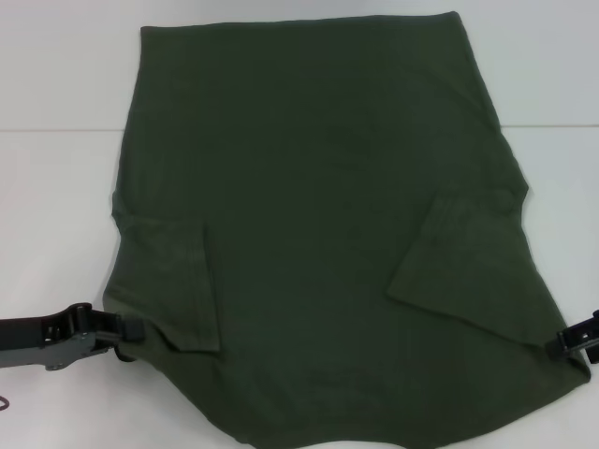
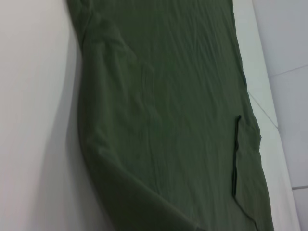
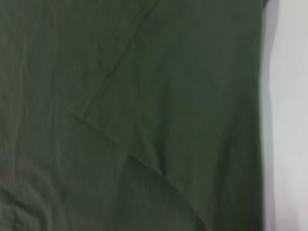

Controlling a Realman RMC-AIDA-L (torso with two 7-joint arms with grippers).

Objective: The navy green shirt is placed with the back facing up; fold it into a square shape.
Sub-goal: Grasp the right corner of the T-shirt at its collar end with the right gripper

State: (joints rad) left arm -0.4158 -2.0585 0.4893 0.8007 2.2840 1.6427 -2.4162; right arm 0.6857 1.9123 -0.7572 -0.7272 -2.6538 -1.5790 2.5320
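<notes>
The navy green shirt lies flat on the white table and fills most of the head view. Both short sleeves are folded inward onto the body, the left sleeve and the right sleeve. My left gripper is at the shirt's near left edge, low on the table, with its fingers closed on the fabric. My right gripper is at the shirt's near right edge. The left wrist view shows the shirt with a folded sleeve hem. The right wrist view is filled with the shirt's fabric.
White table surface shows on both sides of the shirt. A seam in the table runs across behind the shirt. The shirt's near edge runs out of the bottom of the head view.
</notes>
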